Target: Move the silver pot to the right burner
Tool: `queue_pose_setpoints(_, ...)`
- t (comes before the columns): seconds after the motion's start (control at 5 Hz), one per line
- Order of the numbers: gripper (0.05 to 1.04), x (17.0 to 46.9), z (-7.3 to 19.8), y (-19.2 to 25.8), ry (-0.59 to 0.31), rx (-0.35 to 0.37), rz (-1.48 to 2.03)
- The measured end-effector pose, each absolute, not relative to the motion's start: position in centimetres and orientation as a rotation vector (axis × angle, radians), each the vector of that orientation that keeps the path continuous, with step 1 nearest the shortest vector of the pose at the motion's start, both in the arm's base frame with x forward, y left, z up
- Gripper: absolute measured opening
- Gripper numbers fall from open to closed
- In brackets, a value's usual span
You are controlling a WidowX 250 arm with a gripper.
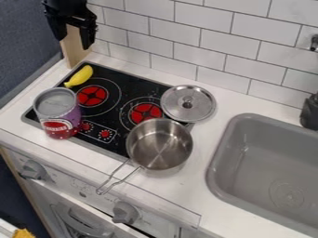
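Free room runs between the can (pixel 62 117) and the pot (pixel 160 148) — over the stove's (pixel 115 120) middle — and along the bench (pixel 202 142) between pot and sink (pixel 215 160). The lid (pixel 177 108) crowds the right burner (pixel 146 113) on its right, the pot its front, with the pot's handle (pixel 101 190) jutting forward and left.

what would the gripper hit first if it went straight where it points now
Probably the wooden panel just below the gripper in the picture. If the gripper hangs in front of it, the yellow banana-shaped toy looks next in line; depth is unclear.
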State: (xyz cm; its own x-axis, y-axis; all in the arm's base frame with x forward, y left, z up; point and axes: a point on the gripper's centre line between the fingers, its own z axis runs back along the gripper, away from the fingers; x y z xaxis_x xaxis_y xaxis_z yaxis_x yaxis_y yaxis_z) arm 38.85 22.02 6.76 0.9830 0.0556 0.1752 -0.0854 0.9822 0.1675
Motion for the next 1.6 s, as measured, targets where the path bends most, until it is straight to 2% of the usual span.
queue_pose_setpoints(0.2, 1.001, 38.4, 4.7, 21.8, -0.125, 0.154, 0.071)
queue_pose_setpoints(0.4, 1.001, 36.5, 3.5, 20.0, -0.08, 0.126, 0.07)
queue_pose_setpoints(0.6, 1.001, 35.9, 5.7, 17.3, -0.118, 0.123, 0.012)
queue_pose_setpoints(0.8, 1.001, 34.2, 6.5, 15.2, -0.145, 0.082, -0.006)
queue_pose_setpoints(1.0, 1.001, 32.3, 6.5, 12.7, -0.131, 0.019, -0.037)
queue_pose_setpoints(1.2, 1.001, 30.7, 6.4, 9.8, -0.117, -0.002, -0.092)
queue_pose_setpoints(1.4, 1.001, 29.4, 4.7, 7.2, -0.086, -0.043, -0.171)
queue_pose_setpoints(1.6, 1.001, 28.6, 3.4, 4.9, -0.06, -0.046, -0.26)
